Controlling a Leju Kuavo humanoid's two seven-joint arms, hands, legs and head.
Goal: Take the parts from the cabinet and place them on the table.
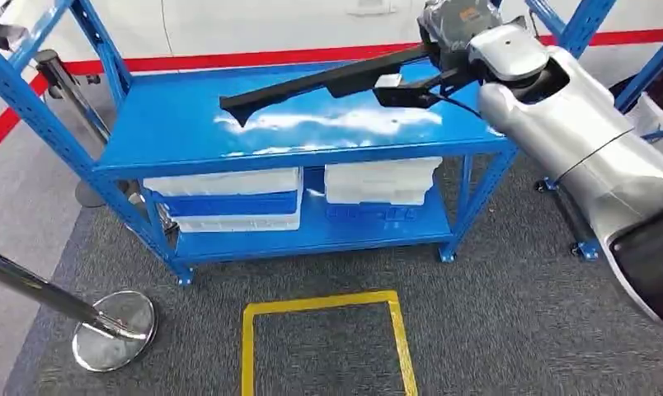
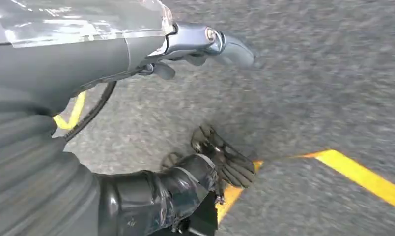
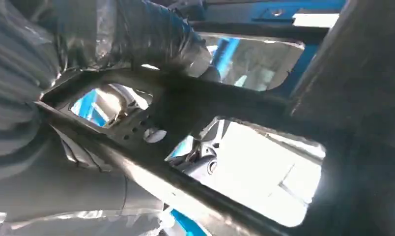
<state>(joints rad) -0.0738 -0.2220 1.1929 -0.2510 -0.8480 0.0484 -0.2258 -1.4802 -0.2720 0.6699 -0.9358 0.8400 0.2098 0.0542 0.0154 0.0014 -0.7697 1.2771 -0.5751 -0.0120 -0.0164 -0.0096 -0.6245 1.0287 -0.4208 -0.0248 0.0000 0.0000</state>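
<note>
Seen from the head, looking down: a blue metal rack (image 1: 295,140) with a glossy top shelf and a lower shelf, standing on grey carpet (image 1: 493,322). Above the top shelf, held in the air by the right hand (image 1: 460,33) at the end of a silver arm, a long black part (image 1: 328,82), slanting down toward the left with its pointed tip just over the shelf surface. Hand closed around the part's thicker end near the rack's far right corner. On the lower shelf, two stacks of white trays (image 1: 229,198) side by side, the left stack with a blue band through its middle. On the carpet in front of the rack, a yellow taped square (image 1: 324,330). At lower left, a chrome post base (image 1: 114,330) with a slanted pole. Behind the rack, a white wall with a red stripe (image 1: 229,59).

From the left wrist: left hand (image 2: 205,46) hanging over grey carpet, holding nothing, one pale finger stretched out, the other fingers too hidden to tell how they lie. Yellow floor tape (image 2: 362,174) on the carpet beneath.

From the right wrist, very close: black part (image 3: 185,123) filling most of the frame, a framework of bars with openings and small holes. Dark fingers (image 3: 156,34) wrapped over one bar. Blue rack metal (image 3: 284,10) glimpsed through the gaps.
</note>
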